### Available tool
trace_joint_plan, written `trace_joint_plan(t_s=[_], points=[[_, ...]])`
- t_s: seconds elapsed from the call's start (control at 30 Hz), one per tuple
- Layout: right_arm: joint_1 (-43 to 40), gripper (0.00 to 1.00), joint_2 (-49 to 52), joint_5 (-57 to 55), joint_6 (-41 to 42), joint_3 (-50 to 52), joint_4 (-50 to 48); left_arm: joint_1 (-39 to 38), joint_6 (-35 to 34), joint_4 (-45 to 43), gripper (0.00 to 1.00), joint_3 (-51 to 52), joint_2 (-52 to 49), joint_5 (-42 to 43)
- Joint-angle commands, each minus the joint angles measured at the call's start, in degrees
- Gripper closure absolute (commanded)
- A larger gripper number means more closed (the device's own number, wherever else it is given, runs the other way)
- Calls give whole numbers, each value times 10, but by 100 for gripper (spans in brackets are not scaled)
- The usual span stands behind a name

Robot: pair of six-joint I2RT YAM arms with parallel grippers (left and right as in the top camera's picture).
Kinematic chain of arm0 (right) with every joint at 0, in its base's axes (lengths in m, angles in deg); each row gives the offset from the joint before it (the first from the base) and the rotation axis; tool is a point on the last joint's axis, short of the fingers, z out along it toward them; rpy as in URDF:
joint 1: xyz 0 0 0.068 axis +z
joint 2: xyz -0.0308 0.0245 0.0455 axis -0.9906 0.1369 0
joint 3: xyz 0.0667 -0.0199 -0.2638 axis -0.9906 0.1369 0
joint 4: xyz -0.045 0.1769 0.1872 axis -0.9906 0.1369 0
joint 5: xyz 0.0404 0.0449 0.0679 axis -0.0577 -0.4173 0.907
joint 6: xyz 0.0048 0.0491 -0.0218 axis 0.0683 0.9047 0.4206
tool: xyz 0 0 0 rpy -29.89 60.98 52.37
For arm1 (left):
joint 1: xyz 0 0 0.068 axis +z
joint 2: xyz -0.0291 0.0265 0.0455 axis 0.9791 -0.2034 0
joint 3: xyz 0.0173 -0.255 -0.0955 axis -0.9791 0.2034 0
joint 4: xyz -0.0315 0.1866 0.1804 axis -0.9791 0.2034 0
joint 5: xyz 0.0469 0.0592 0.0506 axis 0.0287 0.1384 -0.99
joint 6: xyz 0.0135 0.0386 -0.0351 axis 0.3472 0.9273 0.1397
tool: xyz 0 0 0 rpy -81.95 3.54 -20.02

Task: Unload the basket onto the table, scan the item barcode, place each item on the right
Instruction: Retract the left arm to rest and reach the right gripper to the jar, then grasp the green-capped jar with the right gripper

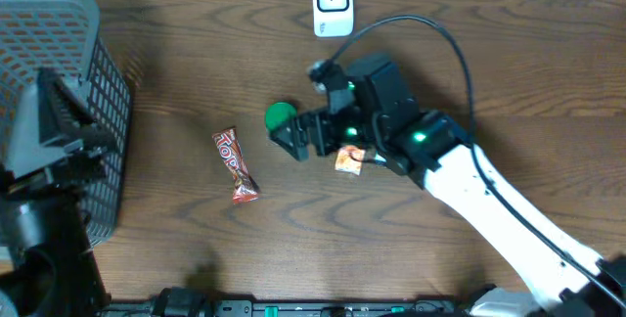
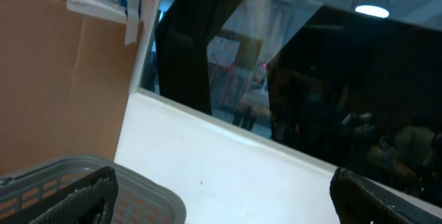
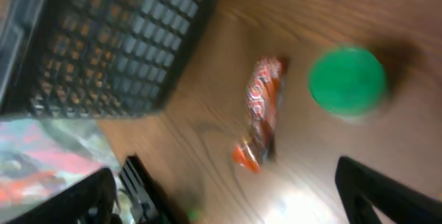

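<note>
Ahead of the right gripper [image 1: 288,143], whose jaws stood spread wide on nothing, the candy bar [image 3: 261,113] lay flat on the table [image 1: 509,53]. The green round item [image 3: 345,80] sat just beside it, nearer one fingertip, and a small orange packet [image 1: 347,160] lay back under the wrist. Which of these you meant to scan could not be told; the candy bar seemed likeliest. Risks for your next move: with the items this close together, a closing pinch could catch or nudge the wrong one. A flat wrapper could slide or crumple instead of lifting. Its barcode side was too blurred to read and might end up facing away from the white scanner [image 1: 333,4], well off to the gripper's side. Your left gripper [image 2: 221,200] hung open and empty by the basket [image 1: 59,72].
</note>
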Motion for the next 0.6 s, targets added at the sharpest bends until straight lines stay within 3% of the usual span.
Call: trace_joint_plan(t_s=[0.0, 0.1, 0.17, 0.33, 0.37, 0.43, 0.57], points=[[3, 1, 29, 33, 86, -7, -88, 3, 14, -1, 2, -3, 6, -9], [3, 1, 43, 12, 247, -8, -180, 3, 14, -1, 2, -3, 6, -9], [3, 1, 45, -49, 363, -10, -164, 2, 12, -2, 2, -3, 6, -9], [4, 28, 46, -201, 681, -10, -18, -9, 12, -2, 2, -3, 6, -9], [5, 23, 46, -212, 708, -11, -7, -10, 12, -2, 2, -3, 6, -8], [6, 3, 46, -221, 729, -13, -5, -10, 12, -2, 2, -3, 6, -9], [7, 1, 57, -234, 731, -50, 28, -10, 7, -3, 2, -3, 6, -8]])
